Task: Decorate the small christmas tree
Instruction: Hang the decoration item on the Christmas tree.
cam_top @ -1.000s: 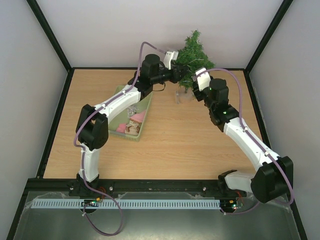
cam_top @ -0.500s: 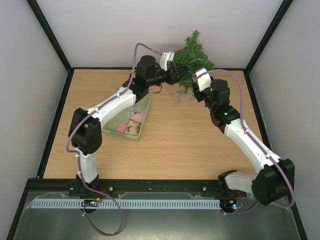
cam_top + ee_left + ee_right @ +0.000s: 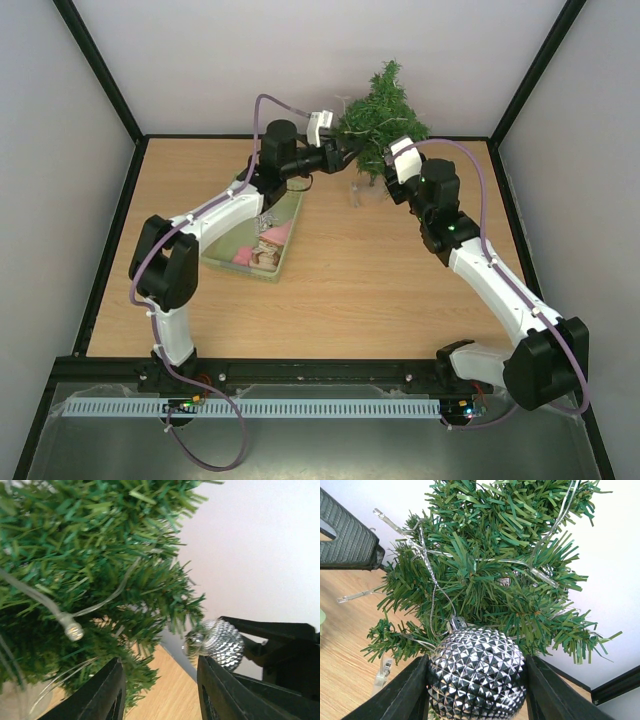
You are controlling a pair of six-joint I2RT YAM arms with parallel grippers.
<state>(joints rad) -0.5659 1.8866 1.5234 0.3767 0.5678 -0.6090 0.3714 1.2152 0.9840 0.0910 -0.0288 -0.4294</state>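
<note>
Two claws flank the tree. A pale green rectangular basket [image 3: 290, 240] of ornaments sits left on the wooden counter [image 3: 350, 300]. Left claw [image 3: 160, 680]: fingers apart, empty, just beside the small dark-green bushy christmas tree [image 3: 385, 110], which stands upright at the counter's far edge. Right claw [image 3: 477, 700] is clamped on a silver faceted ball ornament [image 3: 477, 667], with branches directly ahead and above, so the right arm likely hangs it. Both wrist views show the ball; overhead hides it.

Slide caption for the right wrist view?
Right gripper holds a faceted silver bauble at the small christmas tree.
</note>
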